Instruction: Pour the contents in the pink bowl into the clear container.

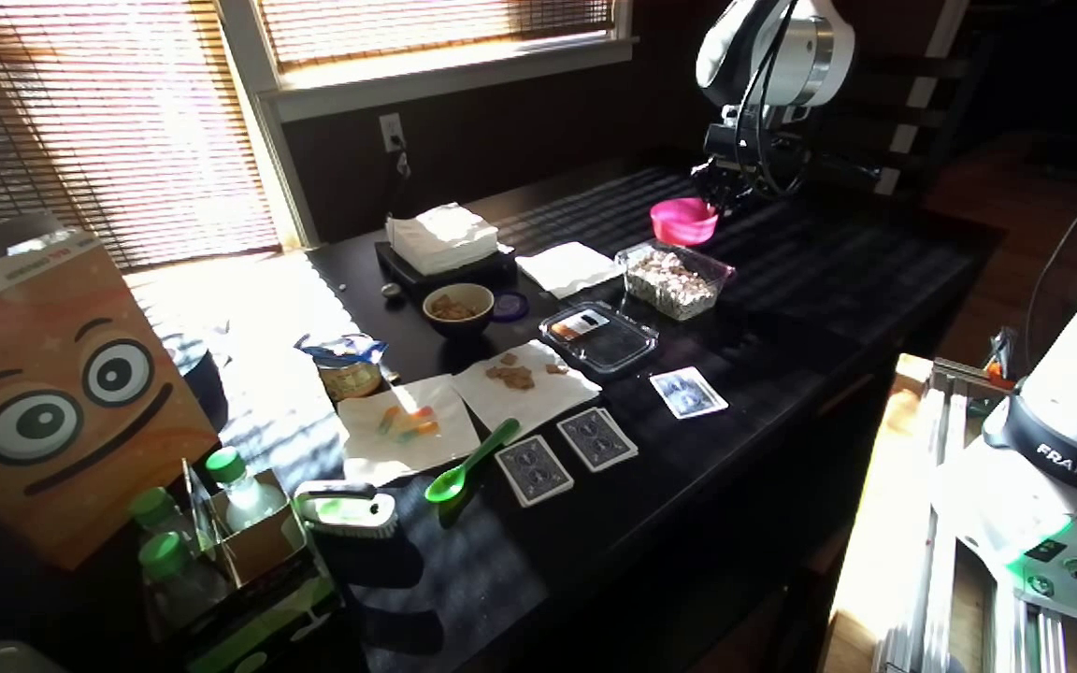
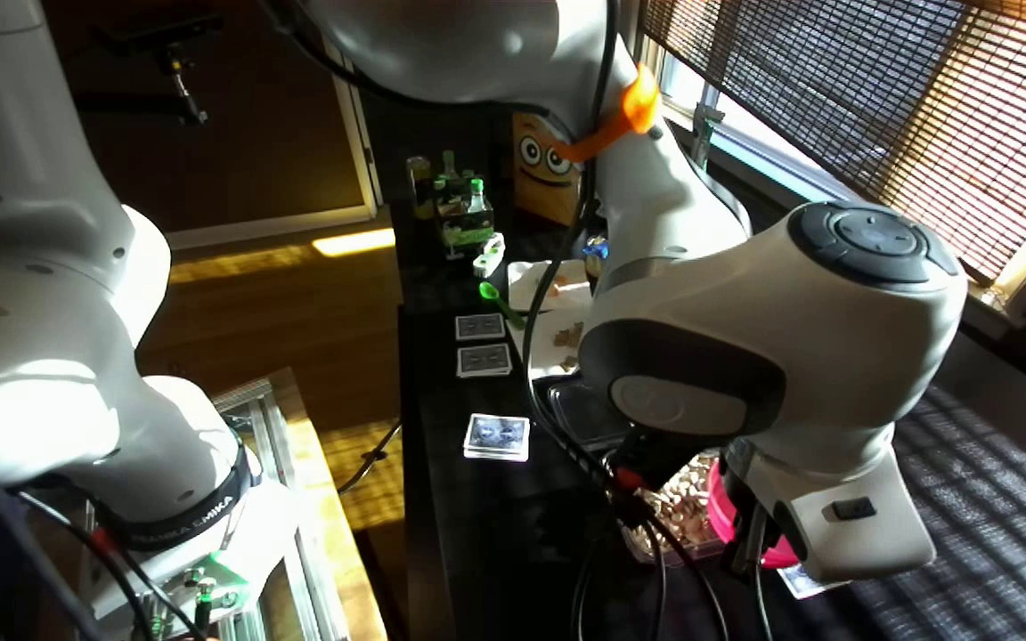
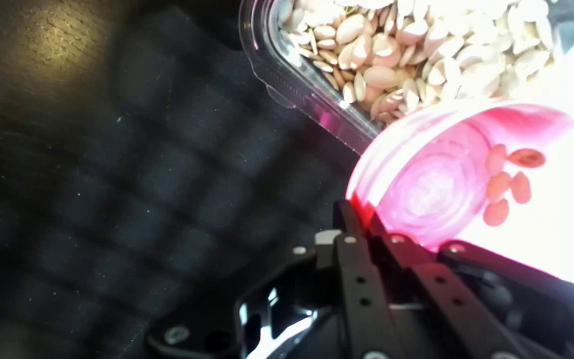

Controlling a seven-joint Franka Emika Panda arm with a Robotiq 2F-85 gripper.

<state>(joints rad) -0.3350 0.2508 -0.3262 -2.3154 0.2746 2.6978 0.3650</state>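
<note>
Beside the clear container [image 3: 312,99], pink bowl [image 1: 681,226] mouth-up, rim tight between the fingers [image 3: 346,219]

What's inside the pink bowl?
Five seeds show inside the pink bowl in the wrist view. Bright glare washes out one side, so more could be hidden there. The jaws cover part of its wall too.

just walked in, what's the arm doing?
The Panda arm has its hand closed on the rim of the pink bowl. In the wrist view the bowl's rim overlaps the edge of the clear container, which holds a lot of pale seeds. A few loose seeds show inside the bowl, so the pour isn't finished. Glare hides part of the bowl, so I can't tell how many it holds.
</note>
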